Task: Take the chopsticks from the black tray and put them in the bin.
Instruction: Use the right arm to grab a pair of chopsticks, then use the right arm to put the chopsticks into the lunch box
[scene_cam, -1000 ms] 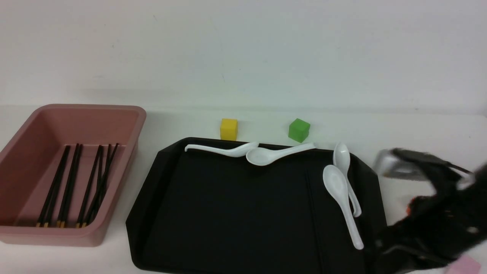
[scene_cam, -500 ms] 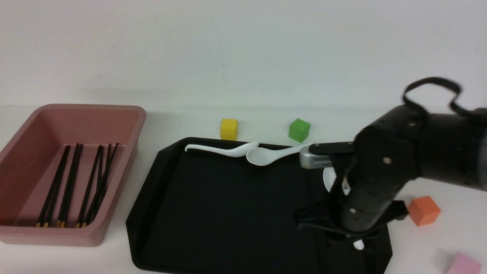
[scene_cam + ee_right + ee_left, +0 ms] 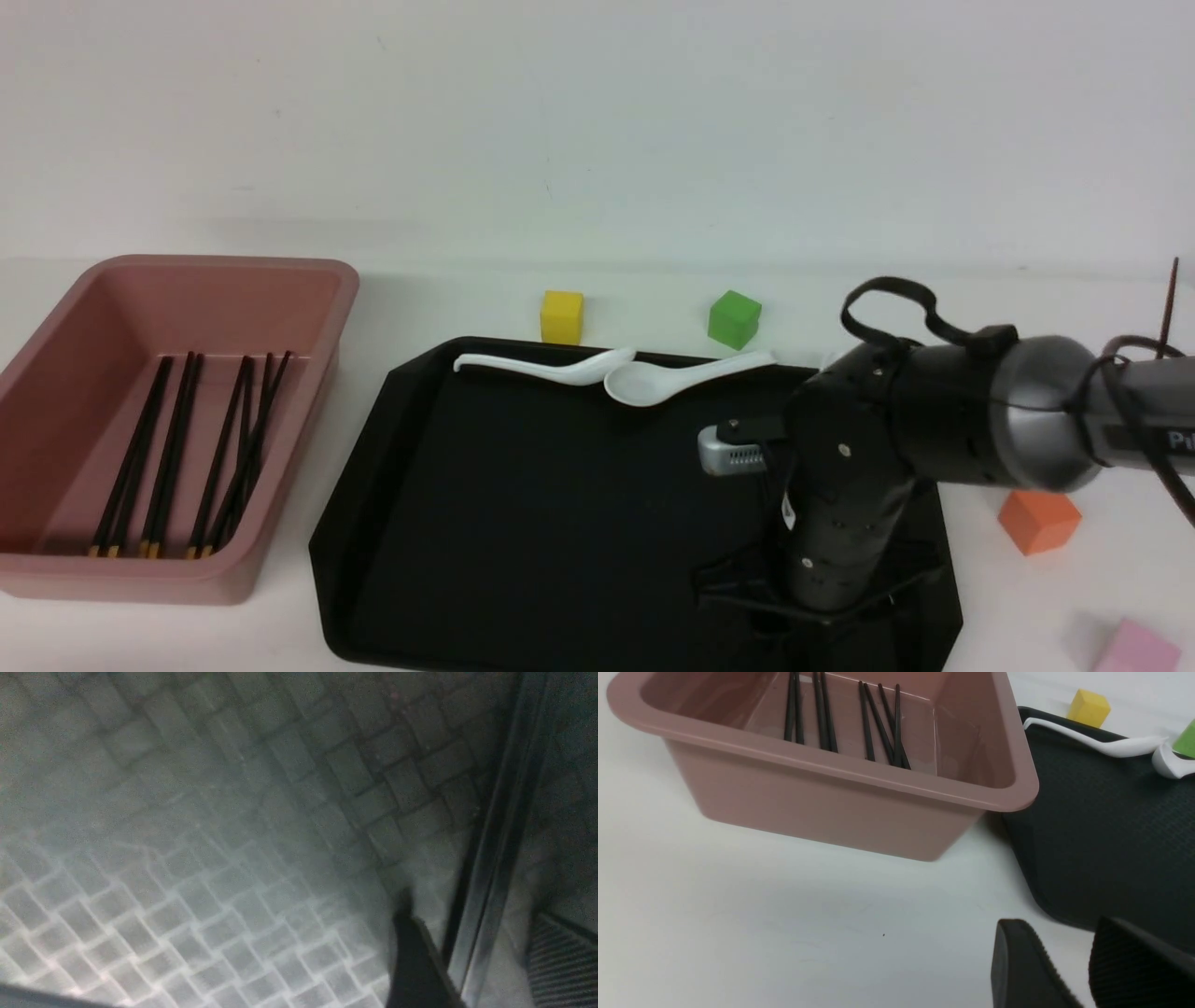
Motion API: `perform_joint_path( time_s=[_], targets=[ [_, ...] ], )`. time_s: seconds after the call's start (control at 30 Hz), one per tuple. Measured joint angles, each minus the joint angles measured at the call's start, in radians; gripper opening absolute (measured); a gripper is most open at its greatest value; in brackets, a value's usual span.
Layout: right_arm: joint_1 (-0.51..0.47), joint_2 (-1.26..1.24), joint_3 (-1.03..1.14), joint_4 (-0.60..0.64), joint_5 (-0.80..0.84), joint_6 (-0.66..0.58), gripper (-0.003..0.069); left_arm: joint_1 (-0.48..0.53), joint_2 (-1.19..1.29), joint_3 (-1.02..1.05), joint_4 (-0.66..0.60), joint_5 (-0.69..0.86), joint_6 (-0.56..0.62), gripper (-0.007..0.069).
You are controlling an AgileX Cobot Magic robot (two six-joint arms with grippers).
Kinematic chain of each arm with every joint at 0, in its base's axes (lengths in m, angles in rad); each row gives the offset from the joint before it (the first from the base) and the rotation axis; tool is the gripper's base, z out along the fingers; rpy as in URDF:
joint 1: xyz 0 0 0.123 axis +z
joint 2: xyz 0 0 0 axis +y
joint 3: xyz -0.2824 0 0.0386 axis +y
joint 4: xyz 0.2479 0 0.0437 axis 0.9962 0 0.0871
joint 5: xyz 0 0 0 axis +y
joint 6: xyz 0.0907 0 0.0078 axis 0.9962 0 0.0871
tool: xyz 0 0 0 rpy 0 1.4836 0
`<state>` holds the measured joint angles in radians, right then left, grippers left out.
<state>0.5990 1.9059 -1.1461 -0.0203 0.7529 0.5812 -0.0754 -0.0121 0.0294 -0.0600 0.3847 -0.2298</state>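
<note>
Several black chopsticks with gold ends lie in the pink bin at the left; they also show in the left wrist view. My right gripper points down onto the right part of the black tray. In the right wrist view it is open, low over the tray floor, with one thin dark chopstick lying between its fingers. My left gripper is open and empty over the table, near the bin and the tray's corner.
Two white spoons lie on the tray's back rim. A yellow cube and a green cube stand behind the tray. An orange cube and a pink cube are at the right.
My right arm has swung in from the right edge over the tray's right part and come down. It now covers the two spoons that lay there.
</note>
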Motion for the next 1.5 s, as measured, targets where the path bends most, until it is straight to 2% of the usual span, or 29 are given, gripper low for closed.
perform_joint_path(
  time_s=[0.1,0.23,0.3,0.53,0.77,0.9,1.2,1.3,1.5],
  targets=[
    [0.000,0.002,0.000,0.000,0.002,0.000,0.0288,0.000,0.000,0.000,0.000,0.000,0.000,0.0238],
    [0.000,0.002,-0.003,0.001,0.013,-0.002,0.0129,0.000,0.000,0.000,0.000,0.000,0.000,0.0238],
    [0.000,0.002,-0.005,0.010,0.020,-0.018,0.0106,0.000,0.000,0.000,0.000,0.000,0.000,0.0238],
    [0.000,-0.039,-0.002,0.072,0.081,-0.093,0.0108,0.000,0.000,0.000,0.000,0.000,0.000,0.0238],
    [0.000,-0.252,0.001,0.076,0.174,-0.109,0.0108,0.000,0.000,0.000,0.000,-0.001,0.000,0.0238],
    [0.000,-0.347,-0.021,0.112,0.193,-0.188,0.0108,0.000,0.000,0.000,0.000,-0.001,0.000,0.0238],
    [0.000,-0.316,-0.269,0.475,0.195,-0.536,0.0108,0.000,0.000,0.000,0.000,-0.001,0.000,0.0238],
    [0.015,-0.214,-0.395,0.653,0.156,-0.680,0.0108,0.000,0.000,0.000,0.000,-0.001,0.000,0.0238],
    [0.100,0.020,-0.590,0.863,0.042,-0.840,0.0108,0.000,0.000,0.000,0.000,-0.001,0.000,0.0238]
  ],
)
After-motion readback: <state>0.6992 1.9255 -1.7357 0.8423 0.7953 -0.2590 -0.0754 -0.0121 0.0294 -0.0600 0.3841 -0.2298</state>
